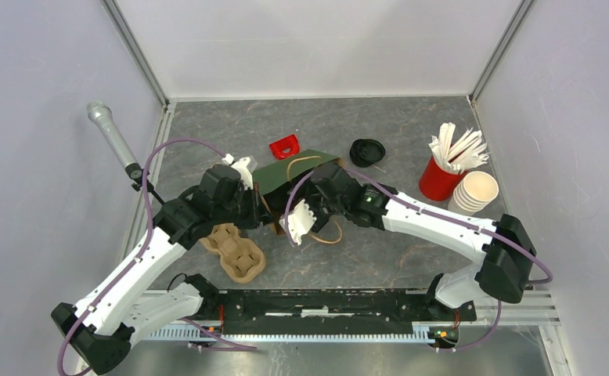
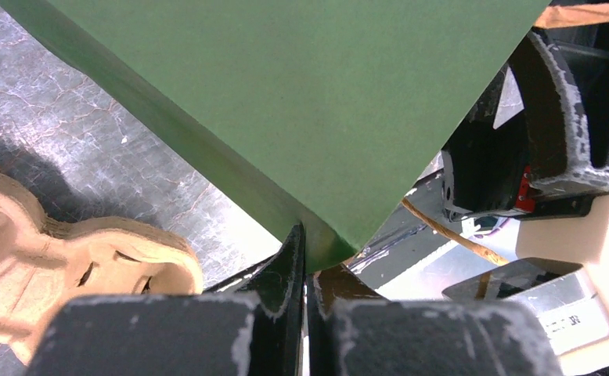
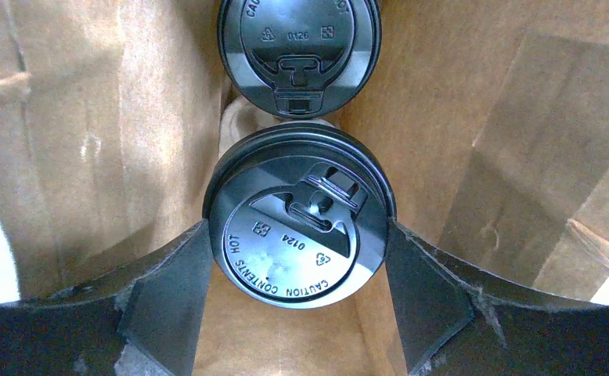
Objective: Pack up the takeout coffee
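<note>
A green paper bag [image 1: 293, 174], brown inside, lies on its side in the middle of the table. My left gripper [image 2: 306, 254] is shut on the bag's edge, pinching a green corner [image 2: 340, 235]. My right gripper [image 3: 297, 235] reaches into the bag [image 3: 473, 157]. Its fingers [image 3: 178, 286] press on both sides of a takeout coffee [image 3: 297, 223] with a round black lid. A second lidded takeout coffee [image 3: 297, 51] sits deeper in the bag, just behind the first. In the top view both cups are hidden inside the bag.
A brown cardboard cup carrier [image 1: 235, 252] lies by the left arm. A loose black lid [image 1: 366, 151] and a red clip [image 1: 286, 145] lie behind the bag. A red cup of white sticks [image 1: 442, 176] and stacked cream cups [image 1: 473, 192] stand at the right. A microphone [image 1: 113, 137] leans at the left.
</note>
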### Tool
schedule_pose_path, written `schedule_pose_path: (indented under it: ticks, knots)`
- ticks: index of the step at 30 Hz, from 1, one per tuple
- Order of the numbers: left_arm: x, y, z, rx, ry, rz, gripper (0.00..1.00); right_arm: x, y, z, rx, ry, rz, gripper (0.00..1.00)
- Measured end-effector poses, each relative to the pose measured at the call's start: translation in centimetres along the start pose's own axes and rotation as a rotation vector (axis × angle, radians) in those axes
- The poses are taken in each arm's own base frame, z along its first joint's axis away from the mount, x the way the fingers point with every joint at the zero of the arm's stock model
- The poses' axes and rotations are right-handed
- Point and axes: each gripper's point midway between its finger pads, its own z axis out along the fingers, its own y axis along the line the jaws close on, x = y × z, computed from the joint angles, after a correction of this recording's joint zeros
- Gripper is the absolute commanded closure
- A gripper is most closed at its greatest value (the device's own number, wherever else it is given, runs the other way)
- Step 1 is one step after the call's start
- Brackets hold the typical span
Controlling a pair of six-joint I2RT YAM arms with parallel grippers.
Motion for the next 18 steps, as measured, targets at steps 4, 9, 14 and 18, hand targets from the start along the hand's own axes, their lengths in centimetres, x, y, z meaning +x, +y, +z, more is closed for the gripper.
schedule_pose_path:
  ticks: [4, 9, 14, 18]
  knots:
    - [0.09, -0.05, 0.02, 0.004, 0.004, 0.0, 0.98, 0.3, 0.13, 0.49, -0.008, 0.002, -0.013, 0.48]
    - [0.21, -0.01, -0.09, 0.007, 0.002, 0.0, 0.98, 0.58, 0.57, 1.02, -0.029, -0.003, -0.021, 0.48]
    - [0.19, -0.08, -0.34, 0.013, -0.006, 0.002, 0.98, 0.55, 0.87, 1.05, -0.042, -0.014, -0.021, 0.48]
    - [0.2, -0.07, -0.34, 0.013, -0.006, 0.002, 0.98, 0.71, 0.9, 1.07, -0.043, -0.014, -0.019, 0.48]
